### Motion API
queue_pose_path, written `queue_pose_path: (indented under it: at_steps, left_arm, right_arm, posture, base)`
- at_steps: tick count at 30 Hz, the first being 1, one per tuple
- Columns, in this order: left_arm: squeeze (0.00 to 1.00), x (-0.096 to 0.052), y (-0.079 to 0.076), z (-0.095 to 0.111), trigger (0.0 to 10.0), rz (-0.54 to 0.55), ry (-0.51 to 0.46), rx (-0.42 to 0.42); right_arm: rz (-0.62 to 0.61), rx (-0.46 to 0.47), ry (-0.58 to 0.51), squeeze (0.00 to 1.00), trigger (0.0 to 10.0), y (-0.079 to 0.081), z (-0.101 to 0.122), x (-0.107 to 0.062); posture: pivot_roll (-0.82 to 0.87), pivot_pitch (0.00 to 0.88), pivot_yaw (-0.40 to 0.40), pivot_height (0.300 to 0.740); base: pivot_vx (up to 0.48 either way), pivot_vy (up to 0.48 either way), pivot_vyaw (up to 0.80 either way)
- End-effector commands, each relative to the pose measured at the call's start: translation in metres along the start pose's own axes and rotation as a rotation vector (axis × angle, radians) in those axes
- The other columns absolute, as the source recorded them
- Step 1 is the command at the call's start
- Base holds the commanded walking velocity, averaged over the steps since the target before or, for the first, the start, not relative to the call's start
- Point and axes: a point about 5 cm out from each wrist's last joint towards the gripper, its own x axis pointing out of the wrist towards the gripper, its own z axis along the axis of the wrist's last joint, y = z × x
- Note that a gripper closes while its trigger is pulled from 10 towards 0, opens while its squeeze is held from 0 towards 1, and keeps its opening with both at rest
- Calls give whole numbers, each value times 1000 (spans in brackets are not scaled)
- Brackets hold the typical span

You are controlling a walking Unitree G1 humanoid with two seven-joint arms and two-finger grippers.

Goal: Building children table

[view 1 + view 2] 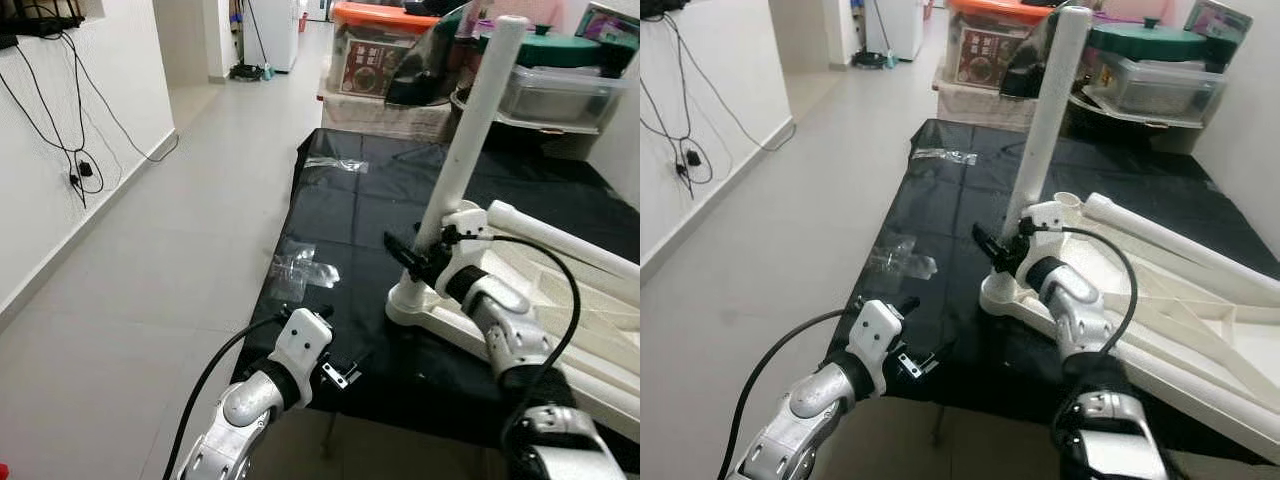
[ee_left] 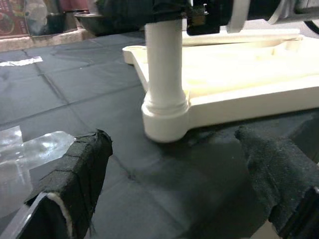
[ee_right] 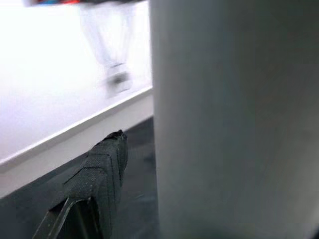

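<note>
Left eye view: an upturned white children's tabletop [image 1: 590, 330] lies on a black mat [image 1: 340, 215] spread over a table. One white table leg [image 1: 468, 140] stands upright in the corner socket [image 1: 412, 305] nearest the robot, leaning slightly away from vertical. A second white leg [image 1: 560, 240] lies flat across the tabletop, behind the upright one.

Right tool [image 1: 420, 255]: positioned at the lower part of the upright leg, just above the socket. Right wrist view shows the leg very close, with one black finger [image 3: 94, 191] beside it on one side; the other finger is hidden past the leg. The fingers sit either side of the leg and appear open around it; contact on the hidden side cannot be confirmed.

Left tool [image 2: 174, 194]: low at the near edge of the mat, well apart from the tabletop. Left wrist view shows its two padded fingers [image 2: 82, 174] spread wide with nothing between them, pointing toward the socket and the base of the upright leg.

Other items: a crumpled clear plastic wrapper [image 1: 300, 268] lies on the mat near the left tool; a second clear strip [image 1: 335, 163] lies further back on the mat. Beyond the mat stand a storage box with an orange lid [image 1: 380, 50] and a clear bin [image 1: 555, 95] under a green lid. Cables [image 1: 60, 120] hang on the white wall to the left. The floor is pale tile [image 1: 190, 200].
</note>
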Motion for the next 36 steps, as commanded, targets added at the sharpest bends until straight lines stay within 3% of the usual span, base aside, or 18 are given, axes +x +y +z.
queue_pose_path:
  at_steps: [1,7,9,10,12,14,16,19,20,23,24,25,26,27,28,30,33,36]
  left_arm:
    - [0,0,-2,-4,10000,-3,15,-3]
    - [0,-1,-2,-3,10000,-3,16,-4]
    - [0,-1,-2,-3,10000,-3,16,-4]
    - [0,-1,-2,-3,10000,-3,16,-5]
    - [0,-1,-2,-3,10000,-2,17,-5]
    - [0,-1,-2,-3,10000,-3,18,-6]
    - [0,-1,-2,-3,10000,-3,17,-6]
    - [0,-1,-2,-3,10000,-3,18,-8]
    - [0,-1,-2,-3,10000,-3,18,-8]
    - [0,-1,-1,-3,10000,-4,19,-8]
    - [0,-1,-1,-3,10000,-4,19,-8]
    - [0,-1,-1,-4,10000,-4,19,-8]
    - [0,-1,-1,-4,10000,-4,19,-8]
    - [0,-1,-1,-4,10000,-5,19,-8]
    - [0,-1,-1,-4,10000,-5,19,-8]
    - [0,0,-1,-4,10000,-8,20,-6]
    - [0,0,-1,-4,10000,-8,20,-5]
    - [0,0,-1,-3,10000,-7,19,-3]
  right_arm:
    - [187,9,37,0,10000,23,-3,15]
    - [437,46,72,0,10000,39,-3,22]
    - [461,48,79,0,10000,40,-4,22]
    - [440,50,79,0,0,40,-5,24]
    - [407,45,76,0,0,39,-7,26]
    - [239,30,56,0,0,33,-11,30]
    - [186,30,51,0,0,30,-12,30]
    - [-187,51,10,0,0,11,-12,29]
    - [-187,51,10,0,0,11,-12,29]
    - [-732,120,-48,0,0,-15,-13,7]
    - [-732,120,-48,0,0,-15,-13,7]
    - [-872,144,-62,0,0,-20,-15,-2]
    - [-872,144,-62,0,0,-20,-15,-2]
    - [-1023,158,-76,0,0,-22,-18,-13]
    - [-1023,158,-76,0,0,-22,-18,-13]
    - [-1231,219,-98,0,0,-16,-24,-28]
    - [-1287,243,-106,0,0,-9,-27,-29]
    - [-1295,266,-110,0,0,5,-25,-17]
  posture:
    - [182,0,-112,740]
    - [183,0,-114,740]
    - [186,0,-115,740]
    - [186,0,-115,740]
    - [186,0,-115,740]
    - [183,0,-113,740]
    - [183,0,-113,740]
    - [180,0,-113,740]
    - [180,0,-113,740]
    - [169,0,-106,740]
    - [169,0,-106,740]
    - [169,0,-106,740]
    - [169,0,-106,740]
    - [167,0,-103,740]
    - [167,0,-103,740]
    - [167,0,-103,740]
    - [169,0,-103,740]
    - [169,0,-103,740]
  base:
    - [0,0,0]
    - [0,0,0]
    - [0,0,0]
    - [0,0,0]
    - [0,0,0]
    - [0,0,0]
    - [0,0,0]
    - [0,0,0]
    - [0,0,0]
    - [0,0,0]
    - [0,0,0]
    - [0,0,0]
    - [0,0,0]
    - [0,0,0]
    - [0,0,0]
    - [0,0,0]
    - [0,0,0]
    - [0,0,0]
